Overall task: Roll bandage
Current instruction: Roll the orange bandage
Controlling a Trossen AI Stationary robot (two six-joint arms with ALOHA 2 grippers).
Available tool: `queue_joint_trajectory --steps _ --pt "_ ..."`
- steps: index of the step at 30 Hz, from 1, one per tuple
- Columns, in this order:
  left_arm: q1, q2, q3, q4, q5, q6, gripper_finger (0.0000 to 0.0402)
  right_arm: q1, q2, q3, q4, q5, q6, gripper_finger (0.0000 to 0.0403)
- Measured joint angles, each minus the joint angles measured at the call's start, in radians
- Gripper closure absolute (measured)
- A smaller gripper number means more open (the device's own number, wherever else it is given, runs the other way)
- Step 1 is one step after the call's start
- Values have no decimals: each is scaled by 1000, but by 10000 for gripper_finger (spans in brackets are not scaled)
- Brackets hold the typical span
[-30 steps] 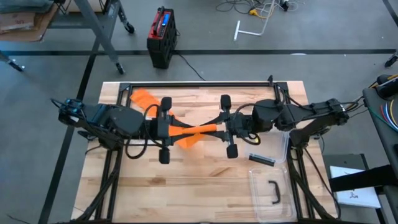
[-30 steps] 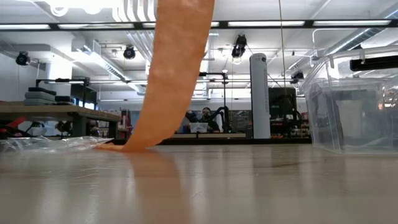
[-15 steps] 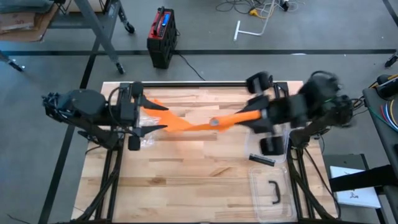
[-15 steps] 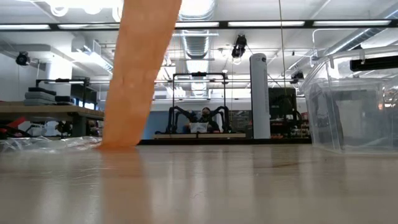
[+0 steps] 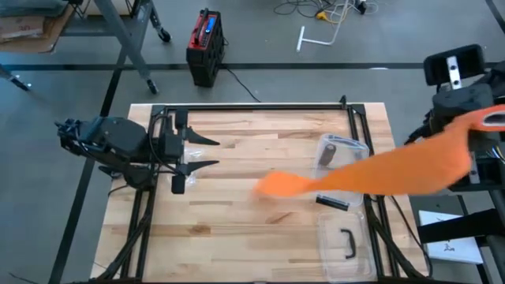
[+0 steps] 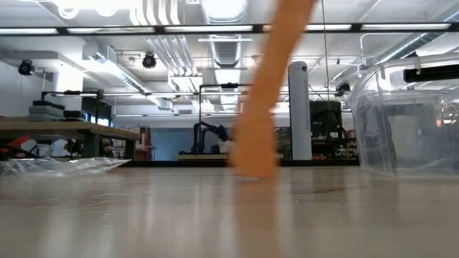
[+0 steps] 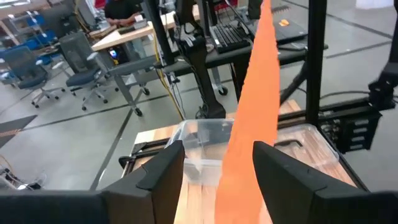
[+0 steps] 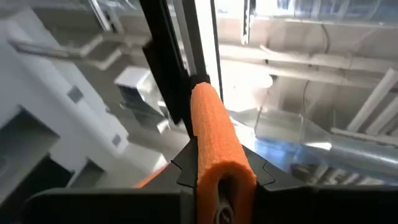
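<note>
The orange bandage [image 5: 379, 175] is a long strip slanting from my raised right gripper [image 5: 485, 118] down to the middle of the table, where its free end [image 5: 276, 186] rests on the wood. In the low view the bandage [image 6: 265, 107] comes down from above onto the tabletop. My right gripper [image 8: 217, 171] points upward and is shut on the bandage. My left gripper [image 5: 207, 152] stands open at the table's left, level, apart from the strip; in its wrist view the bandage [image 7: 252, 106] shows farther off beyond the left gripper [image 7: 217, 180]. My right gripper pinches a thick, folded-over or rolled part of the bandage [image 8: 214, 134] between its two fingers, at the strip's upper end. The fingers slant upward, high over the table's right edge. The strip hangs below them in a straight slant, its lower end [image 6: 251, 166] on the table.
A clear plastic box [image 5: 341, 151] stands at the right, with its lid [image 5: 346, 244] nearer the front edge and a small black piece [image 5: 331, 203] between them. The box [image 6: 409, 118] fills the low view's right. A clear wrapper [image 6: 64, 165] lies at the left.
My left gripper has let go of the bandage, opened and drawn back toward the table's left edge. My right gripper has risen and swung toward the right edge, tipping upward, with the bandage in it. The strip's free end has been dragged from the left toward the middle.
</note>
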Motion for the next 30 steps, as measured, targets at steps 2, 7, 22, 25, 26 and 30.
queue_joint_trajectory --steps 2,7,22,25,26,30 --pt "0 -1 1 12 -10 0 219 15 -4 14 -15 1 -9 356" --pt "0 -2 1 26 -11 -7 211 20 -21 19 -20 1 5 356" --pt "5 46 -54 67 -76 -29 214 42 41 17 -22 -149 5 355" --pt "5 86 -98 90 -94 -37 221 41 41 17 -21 -136 -17 355" --pt "5 97 -105 89 -103 -43 223 40 41 17 -22 -117 -33 355" --pt "-6 98 -104 58 -143 -64 226 7 46 18 -28 -9 -133 355"
